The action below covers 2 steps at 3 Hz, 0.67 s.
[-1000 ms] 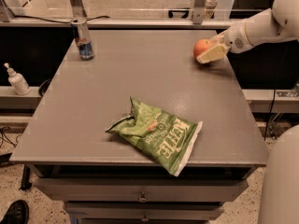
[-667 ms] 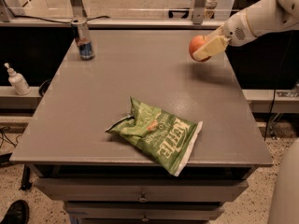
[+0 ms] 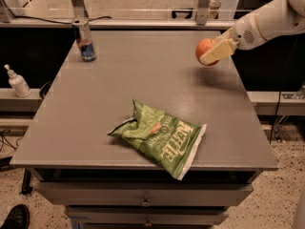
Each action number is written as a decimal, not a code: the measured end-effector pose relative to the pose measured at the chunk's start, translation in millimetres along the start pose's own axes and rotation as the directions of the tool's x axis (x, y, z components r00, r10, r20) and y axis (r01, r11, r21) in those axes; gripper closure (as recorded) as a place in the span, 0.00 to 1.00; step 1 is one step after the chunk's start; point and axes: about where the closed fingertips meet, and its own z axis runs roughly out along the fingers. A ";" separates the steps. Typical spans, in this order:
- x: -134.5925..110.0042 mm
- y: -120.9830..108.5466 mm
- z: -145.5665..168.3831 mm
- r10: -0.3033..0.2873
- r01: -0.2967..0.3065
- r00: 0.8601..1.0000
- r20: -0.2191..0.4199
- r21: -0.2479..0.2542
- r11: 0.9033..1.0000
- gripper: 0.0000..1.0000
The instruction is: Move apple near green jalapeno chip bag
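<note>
Grey tabletop, seen from the front. At its far right, the robot's white arm reaches in from the right, and the gripper pinches the red-orange apple between its two pale fingers, holding it clear of the surface with a shadow beneath. The crumpled green jalapeno chip bag lies well apart, at the table's front edge, one corner hanging over. A slim blue-and-silver can stands at the far left, out of the likely path. Likely risks: the round, smooth apple could slip from so narrow a pinch during the carry and roll off the right edge. Let go too high, it might roll away from the bag. Lowered too close, it could nudge the bag over the front edge.
</note>
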 end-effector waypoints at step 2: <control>15.1 63.8 -17.9 0.042 -0.042 0.999 -0.011 0.045 0.998 1.00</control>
